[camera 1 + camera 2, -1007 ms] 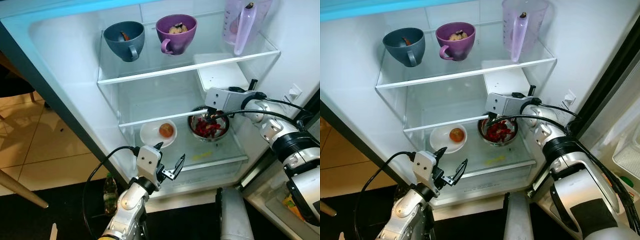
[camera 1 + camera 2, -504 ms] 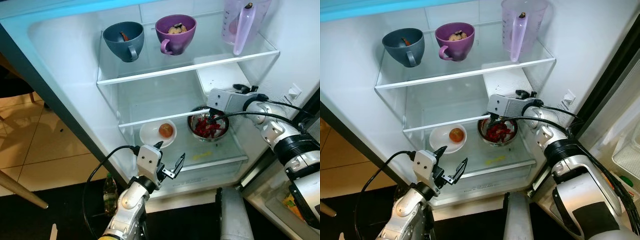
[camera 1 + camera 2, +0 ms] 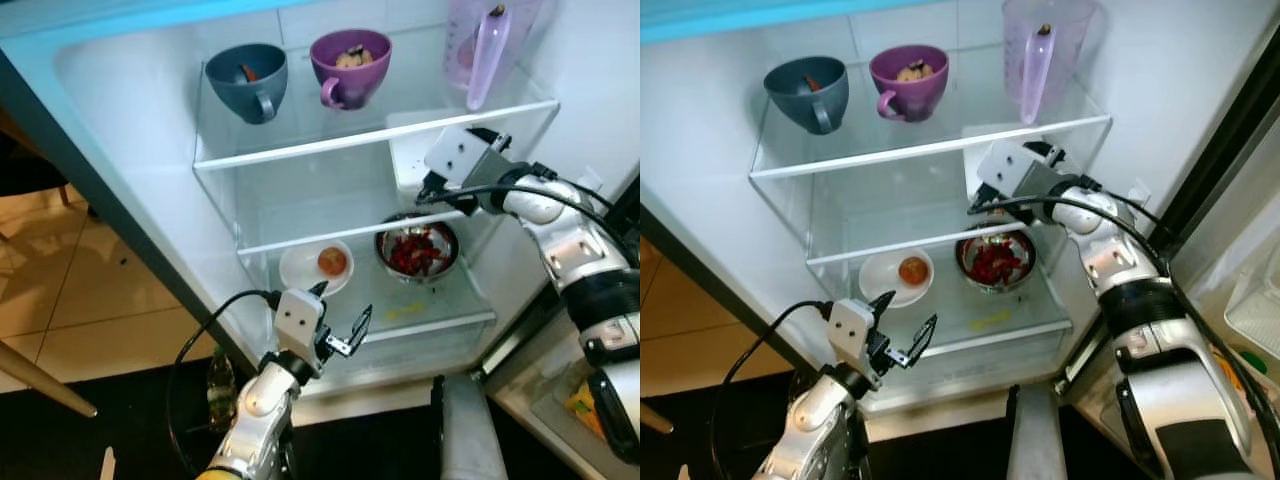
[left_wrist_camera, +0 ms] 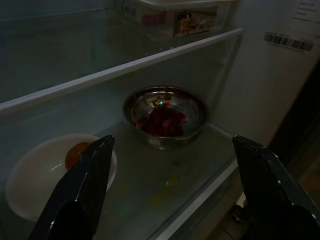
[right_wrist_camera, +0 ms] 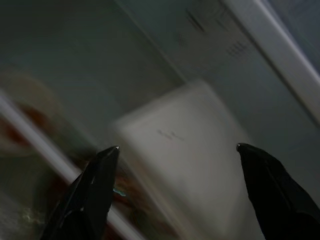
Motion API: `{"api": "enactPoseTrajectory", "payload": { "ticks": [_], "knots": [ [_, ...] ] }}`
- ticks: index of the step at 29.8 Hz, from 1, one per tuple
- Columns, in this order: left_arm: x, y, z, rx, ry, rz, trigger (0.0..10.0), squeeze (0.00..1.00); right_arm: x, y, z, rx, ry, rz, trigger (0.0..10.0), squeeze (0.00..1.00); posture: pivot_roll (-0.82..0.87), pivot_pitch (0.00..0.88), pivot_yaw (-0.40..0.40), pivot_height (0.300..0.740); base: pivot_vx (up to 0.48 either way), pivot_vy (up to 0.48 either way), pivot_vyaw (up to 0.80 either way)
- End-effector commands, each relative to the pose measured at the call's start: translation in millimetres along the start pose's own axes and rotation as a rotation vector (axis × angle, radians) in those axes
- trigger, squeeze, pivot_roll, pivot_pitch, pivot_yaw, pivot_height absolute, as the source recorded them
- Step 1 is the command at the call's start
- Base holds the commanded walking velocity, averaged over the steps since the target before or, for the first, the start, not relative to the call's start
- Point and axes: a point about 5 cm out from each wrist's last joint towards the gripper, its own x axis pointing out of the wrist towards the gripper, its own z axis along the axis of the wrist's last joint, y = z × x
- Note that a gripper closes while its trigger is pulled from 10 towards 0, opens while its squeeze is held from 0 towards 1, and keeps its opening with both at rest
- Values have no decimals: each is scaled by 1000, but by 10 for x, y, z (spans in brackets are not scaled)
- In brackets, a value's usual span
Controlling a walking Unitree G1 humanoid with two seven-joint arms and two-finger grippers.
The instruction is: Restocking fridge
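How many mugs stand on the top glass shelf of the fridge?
2: a grey-blue mug at the shelf's left end and a purple mug just to its right, each holding food. The jug may hide more.

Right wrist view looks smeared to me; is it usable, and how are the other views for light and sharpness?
Right wrist view: motion-blurred, the white box streaked, though the open fingers read clearly. Left wrist view: dim but sharp, the steel bowl and plate legible. Both eye views: bright, evenly lit, slight softness around the right gripper.
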Motion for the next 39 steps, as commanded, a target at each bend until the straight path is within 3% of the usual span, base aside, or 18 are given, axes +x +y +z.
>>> {"api": "enactPoseTrajectory", "payload": {
  "ticks": [1,2,4,5,8,13,14,18,20,26,27,32,33,34,39],
  "knots": [
    [-22,15,-42,-2,15,5,10000,0,-26,49,-6,94,-46,47,10000,0,-53,159,85,530,0,0,0],
    [-22,15,-42,-2,15,5,10000,0,-26,49,-6,94,-46,47,10000,0,-53,159,85,530,0,0,0],
    [-30,30,-56,1,21,8,10000,0,-49,148,-59,248,-136,71,10000,0,-45,154,84,530,0,0,0],
    [-30,30,-56,1,21,8,10000,0,-49,148,-59,248,-136,71,10000,0,-45,154,84,530,0,0,0],
    [-43,40,-69,3,27,13,10000,0,-108,279,-187,383,-177,98,10000,0,-41,150,83,530,0,0,0],
    [-52,46,-82,4,32,14,10000,0,-164,363,-252,429,-220,134,10000,0,-43,149,84,530,0,0,0],
    [-51,49,-87,4,34,13,10000,0,-198,418,-276,451,-244,170,10000,0,-45,145,84,530,0,0,0],
    [-45,69,-107,8,42,13,10000,0,-348,881,-370,533,-311,452,10000,0,-42,137,80,530,0,0,0],
    [-53,80,-120,10,48,15,10000,0,-343,955,-441,546,-288,460,10000,0,-39,129,76,530,0,0,0],
    [-85,110,-158,13,61,26,10000,0,-209,1054,-641,635,-193,336,10000,0,-37,124,75,530,0,0,0],
    [-99,107,-174,12,66,27,10000,0,-86,1057,-644,665,-162,236,10000,0,-39,126,75,530,0,0,0],
    [-113,85,-186,9,68,23,10000,0,51,1061,-552,713,-171,161,10000,0,-35,132,77,530,0,0,0],
    [-125,62,-190,7,67,19,10000,0,127,1067,-455,738,-199,137,2745,0,-31,138,80,530,0,0,0],
    [-128,54,-192,7,65,18,10000,0,149,1065,-425,743,-209,130,0,0,-31,138,80,530,0,0,0],
    [-157,22,-203,1,67,13,10000,0,261,1136,-253,752,-258,189,0,0,-15,159,85,530,0,0,0]
  ]
}}
